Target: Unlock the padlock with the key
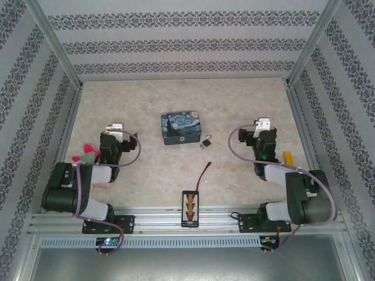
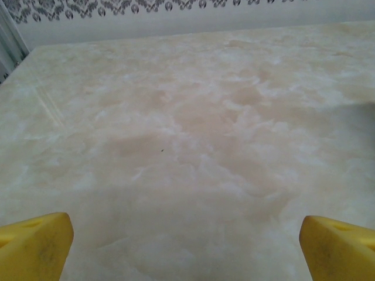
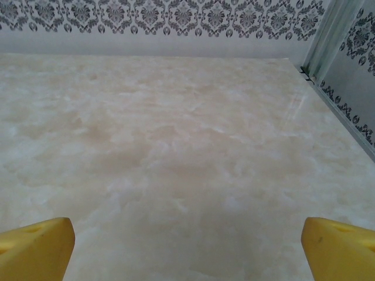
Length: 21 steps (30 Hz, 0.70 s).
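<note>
left end effector (image 1: 116,127): released, jaws spread wide, hanging over the left side of the table (image 1: 146,175); in its wrist view the yellow fingertips (image 2: 36,244) sit in the two bottom corners with marble-look surface between them
right end effector (image 1: 263,124): same deal, wide open over the right side, yellow fingertips (image 3: 38,246) far apart in its own wrist view
padlock (image 1: 207,141): tiny dark thing lying on the table just beside the lower right corner of the blue tin, roughly midway between the two arms and well apart from both
key: honestly too small to pick out from above, can't tell where it is
blue tin (image 1: 181,129): Starry Night print, lid shut, flat on the table a bit left of centre
wire (image 1: 203,175): thin red-and-black one, running from below the padlock down to a black connector board (image 1: 190,209) at the near edge
other stuff: pink-and-green toy (image 1: 87,152) by the left arm, small yellow piece (image 1: 287,157) by the right arm
</note>
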Tool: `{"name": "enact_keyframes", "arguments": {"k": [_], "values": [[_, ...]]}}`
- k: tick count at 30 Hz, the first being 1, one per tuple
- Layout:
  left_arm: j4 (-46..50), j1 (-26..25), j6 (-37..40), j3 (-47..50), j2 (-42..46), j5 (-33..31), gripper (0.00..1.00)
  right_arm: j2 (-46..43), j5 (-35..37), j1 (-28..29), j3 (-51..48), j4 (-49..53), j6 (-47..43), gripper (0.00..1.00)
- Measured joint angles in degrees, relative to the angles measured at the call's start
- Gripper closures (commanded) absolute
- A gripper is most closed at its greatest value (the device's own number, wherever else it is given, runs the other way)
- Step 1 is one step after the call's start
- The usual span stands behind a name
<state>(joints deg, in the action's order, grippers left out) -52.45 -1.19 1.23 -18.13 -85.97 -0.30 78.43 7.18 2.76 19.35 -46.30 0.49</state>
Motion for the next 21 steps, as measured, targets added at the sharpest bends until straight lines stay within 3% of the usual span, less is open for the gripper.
{"name": "enact_keyframes", "arguments": {"k": [3, 7, 21], "values": [[-1.8, 2.6, -0.4, -0.3, -5.1, 4.4, 0.01, 2.8, -2.1, -1.3, -1.7, -4.6, 0.3, 0.02], [-1.4, 4.5, -0.9, -1.6, -5.4, 9.1, 0.01, 8.8, -4.0, -3.1, -3.6, -11.6, 1.7, 0.02], [-2.1, 4.7, -1.3, -2.1, -5.4, 12.6, 0.01, 9.7, -13.9, -4.2, 0.6, -9.4, 2.1, 0.02]]}}
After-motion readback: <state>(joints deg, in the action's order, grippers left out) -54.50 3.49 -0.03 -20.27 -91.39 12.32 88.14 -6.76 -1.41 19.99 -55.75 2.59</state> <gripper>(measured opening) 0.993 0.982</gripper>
